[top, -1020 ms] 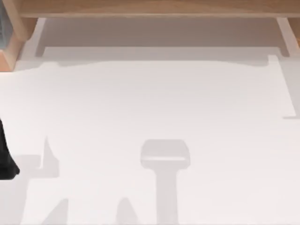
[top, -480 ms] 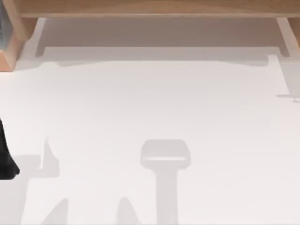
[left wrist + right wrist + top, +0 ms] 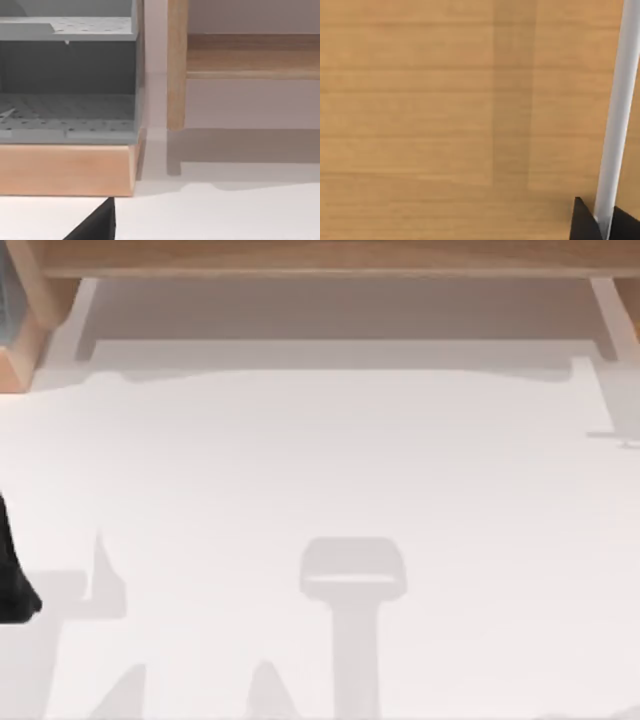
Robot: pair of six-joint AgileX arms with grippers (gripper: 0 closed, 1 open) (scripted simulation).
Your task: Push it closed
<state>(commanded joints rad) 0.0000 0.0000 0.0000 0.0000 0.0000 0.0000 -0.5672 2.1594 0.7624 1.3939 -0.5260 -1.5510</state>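
Pressing right up against the wooden panel (image 3: 420,100), the right gripper (image 3: 605,222) is at the business end of this one. A pale bar handle (image 3: 620,100) runs down the face of that panel, and the two dark fingertips (image 3: 582,222) sit on either side of it with no gap to be seen, so I read the pincer as clamped on the handle. That hold makes sense: gripping the bar keeps the front from slipping sideways while the arm drives it home. The panel looks to be the thing to shut, part of the wooden unit (image 3: 320,255) along the far edge of the white table (image 3: 320,460). How far it has left to travel I cannot judge from here.

Over on the left side of the table the left arm (image 3: 12,570) is parked at the edge, out of the way. Its left gripper (image 3: 95,227) faces a cabinet on a wooden base (image 3: 65,170) with grey perforated shelves (image 3: 65,107), beside an upright wooden post (image 3: 176,65). Whether that pincer is apart or together, I cannot tell.

No brand, label or writing shows on any surface
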